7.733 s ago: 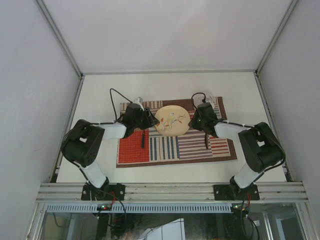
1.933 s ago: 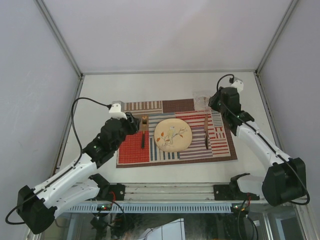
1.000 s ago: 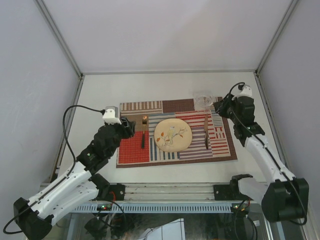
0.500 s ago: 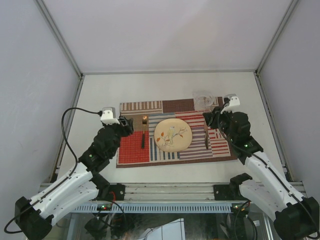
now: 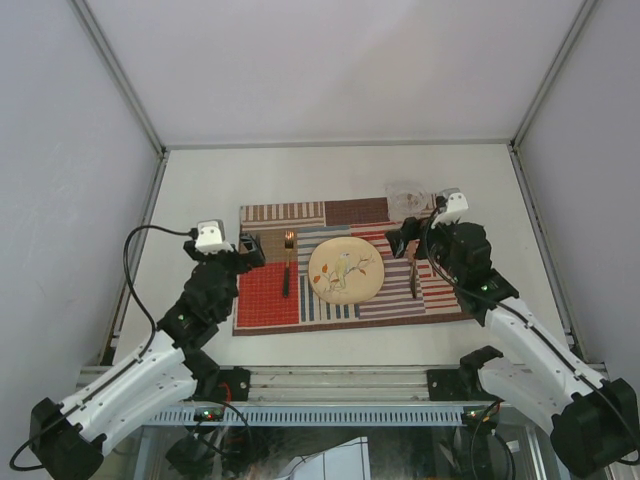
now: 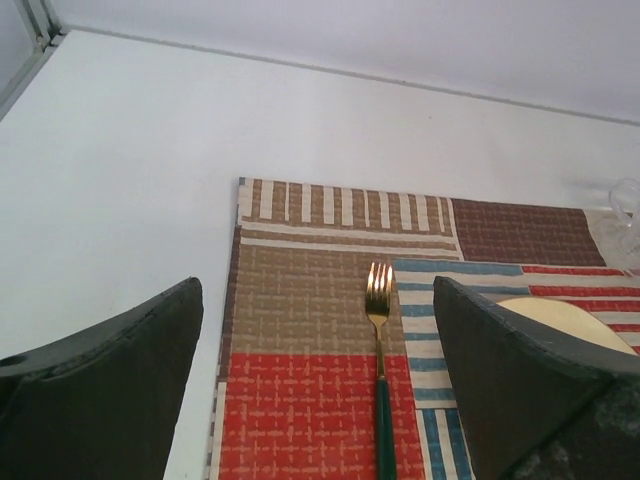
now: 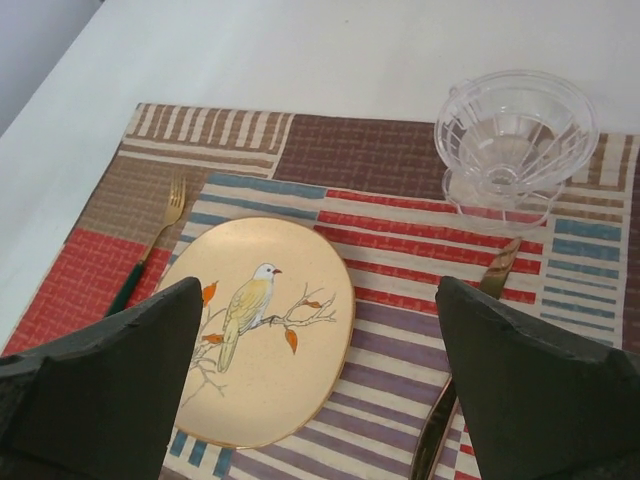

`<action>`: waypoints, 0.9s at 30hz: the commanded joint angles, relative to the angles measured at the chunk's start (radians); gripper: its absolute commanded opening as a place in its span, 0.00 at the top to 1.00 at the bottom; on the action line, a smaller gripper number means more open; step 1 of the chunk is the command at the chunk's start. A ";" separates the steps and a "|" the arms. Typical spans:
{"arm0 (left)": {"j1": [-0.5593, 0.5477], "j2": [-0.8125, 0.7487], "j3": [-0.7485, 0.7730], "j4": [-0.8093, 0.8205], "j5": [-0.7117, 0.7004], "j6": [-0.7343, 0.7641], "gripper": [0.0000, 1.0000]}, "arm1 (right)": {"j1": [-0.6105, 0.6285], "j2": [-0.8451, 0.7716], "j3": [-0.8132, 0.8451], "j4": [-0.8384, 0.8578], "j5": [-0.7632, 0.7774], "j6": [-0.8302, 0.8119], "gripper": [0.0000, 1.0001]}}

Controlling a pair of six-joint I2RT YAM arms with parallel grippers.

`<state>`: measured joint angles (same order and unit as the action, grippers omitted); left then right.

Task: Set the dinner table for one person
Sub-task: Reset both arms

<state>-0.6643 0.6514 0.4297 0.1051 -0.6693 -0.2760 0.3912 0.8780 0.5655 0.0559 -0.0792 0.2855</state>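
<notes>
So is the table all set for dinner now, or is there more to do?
It looks about done. On the placemat lie the plate, the fork on its left, the knife on its right and a glass dish at the far right corner. Nothing is in hand: the left gripper and right gripper are both open and empty. Nothing seems left to place.
</notes>
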 commanded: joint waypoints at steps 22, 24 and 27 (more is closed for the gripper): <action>0.046 0.079 0.019 -0.015 0.071 0.009 0.00 | 0.183 -0.056 -0.058 -0.023 0.320 0.075 0.02; 0.046 0.044 0.007 -0.016 0.053 -0.002 0.00 | 0.181 -0.078 -0.055 -0.051 0.350 0.075 0.00; 0.046 -0.018 -0.030 -0.012 0.061 -0.023 0.00 | 0.170 -0.089 -0.048 -0.081 0.352 0.063 0.00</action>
<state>-0.6231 0.7090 0.4080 0.0711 -0.5823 -0.2554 0.5690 0.8074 0.4999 0.0063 0.1940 0.3401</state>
